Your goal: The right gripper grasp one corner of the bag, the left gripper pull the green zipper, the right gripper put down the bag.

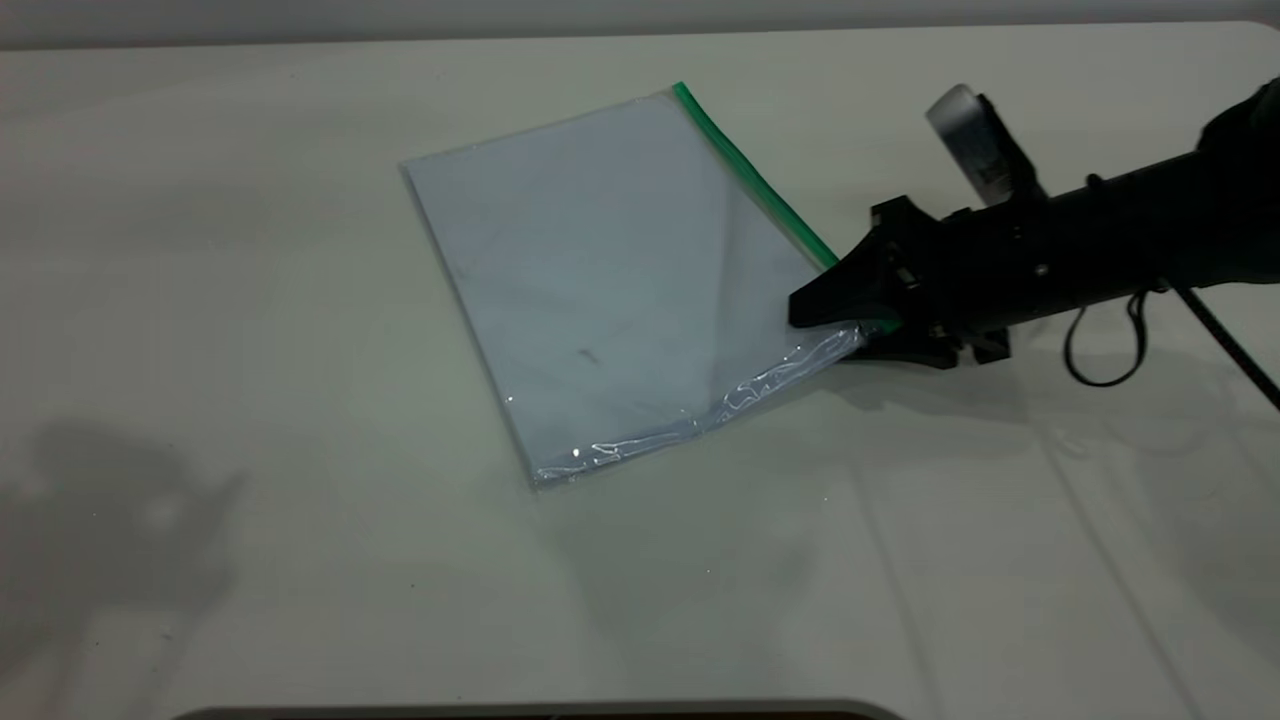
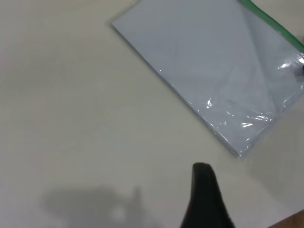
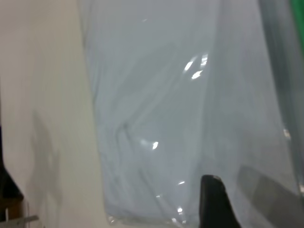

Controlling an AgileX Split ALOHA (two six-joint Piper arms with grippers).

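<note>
The bag (image 1: 610,270) lies flat on the white table, and its corner nearest the right arm is raised. The green zipper (image 1: 752,175) runs along its right long edge; the slider tab is hidden. My right gripper (image 1: 840,325) is closing on that raised corner at the zipper's near end, one jaw above the film and one below. In the right wrist view one finger (image 3: 213,204) lies on the bag (image 3: 180,104), and the other is out of sight. My left gripper (image 2: 247,209) is open and empty above bare table, short of the bag (image 2: 209,61).
The table (image 1: 250,300) is bare around the bag. The right arm's looped black cable (image 1: 1100,350) hangs just above the table. A dark rim (image 1: 540,712) lines the table's front edge.
</note>
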